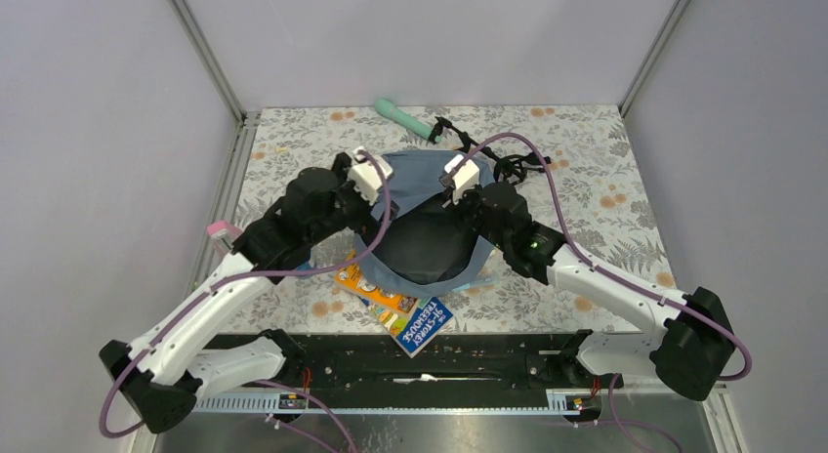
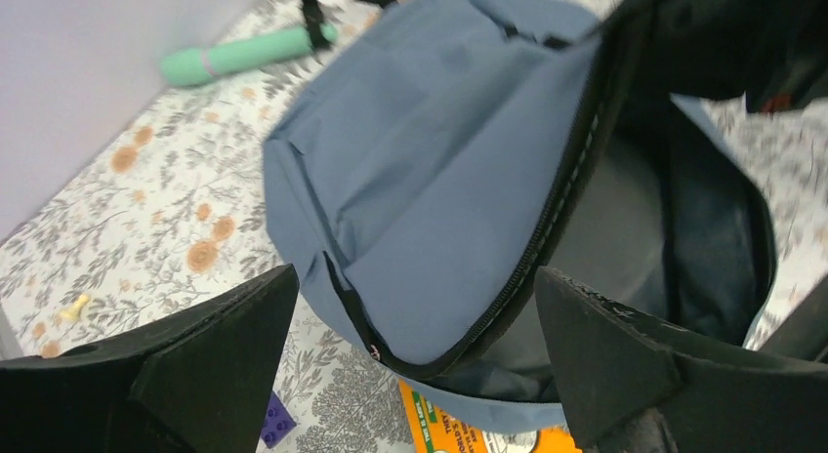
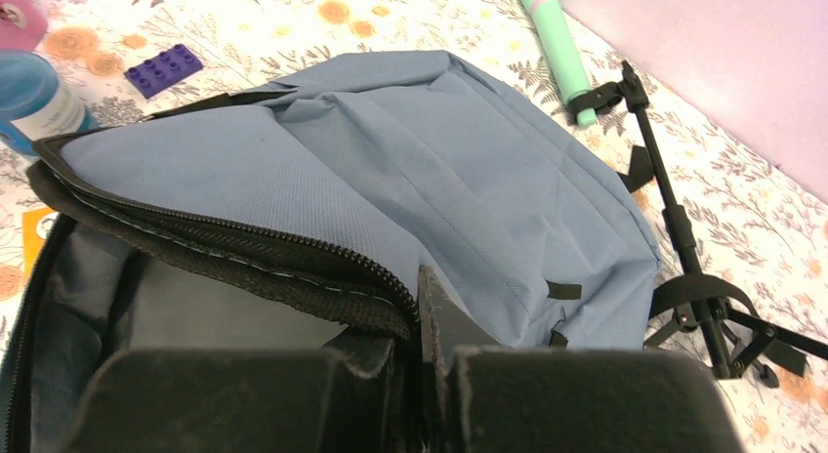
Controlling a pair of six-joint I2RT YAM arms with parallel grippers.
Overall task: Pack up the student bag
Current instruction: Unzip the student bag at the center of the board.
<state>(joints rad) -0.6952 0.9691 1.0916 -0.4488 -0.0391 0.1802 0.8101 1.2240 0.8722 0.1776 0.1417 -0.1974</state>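
Note:
The student bag, slate-blue with a dark lining, lies unzipped mid-table with its mouth gaping toward the arms. My right gripper is shut on the bag's zippered opening edge and holds that flap up. In the top view the right gripper sits at the bag's far right rim. My left gripper stands wide open just above the bag's left rim, with nothing between its fingers. From overhead the left gripper is at the bag's far left side.
An orange and blue book pokes out from under the bag's near edge. A mint-green cylinder lies at the back, beside the black straps. A purple brick and a blue bottle sit left of the bag.

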